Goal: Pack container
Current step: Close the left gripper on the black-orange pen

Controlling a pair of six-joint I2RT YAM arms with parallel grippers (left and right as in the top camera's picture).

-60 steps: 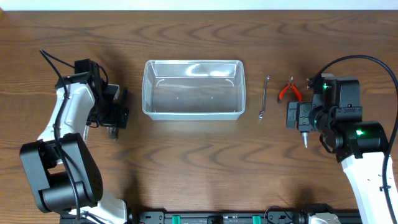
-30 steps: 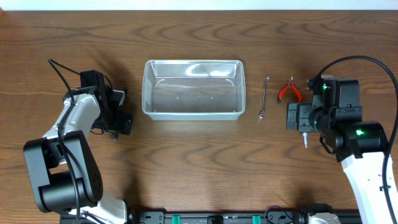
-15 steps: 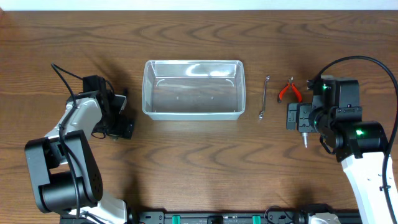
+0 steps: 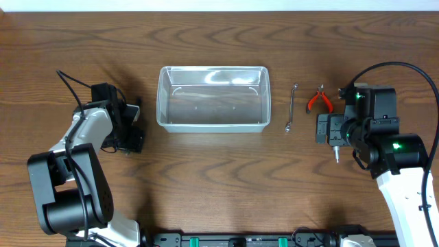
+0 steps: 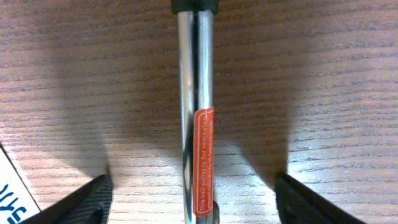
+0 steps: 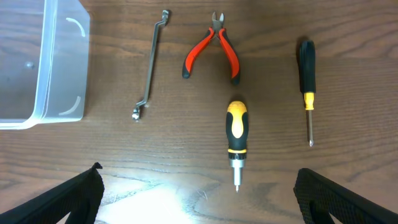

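Your left gripper (image 5: 193,202) sits low, jaws apart astride one steel shaft (image 5: 189,74); your right gripper (image 6: 199,196) hovers, jaws spread, over two screwdrivers (image 6: 236,132) (image 6: 306,65), one pliers (image 6: 211,51), one wrench (image 6: 151,62), one container (image 6: 37,68).

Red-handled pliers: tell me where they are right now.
In the right wrist view the pliers lie on the table between the wrench and the black-handled screwdriver, on the robot's right of the container.

Chrome shaft (image 5: 189,93) on wooden table (image 5: 323,74), orange label (image 5: 204,162) low on it, black handle (image 5: 194,5) at its top, black fingertips (image 5: 84,202) wide apart flanking it, blue-and-white box corner (image 5: 12,186) far left.
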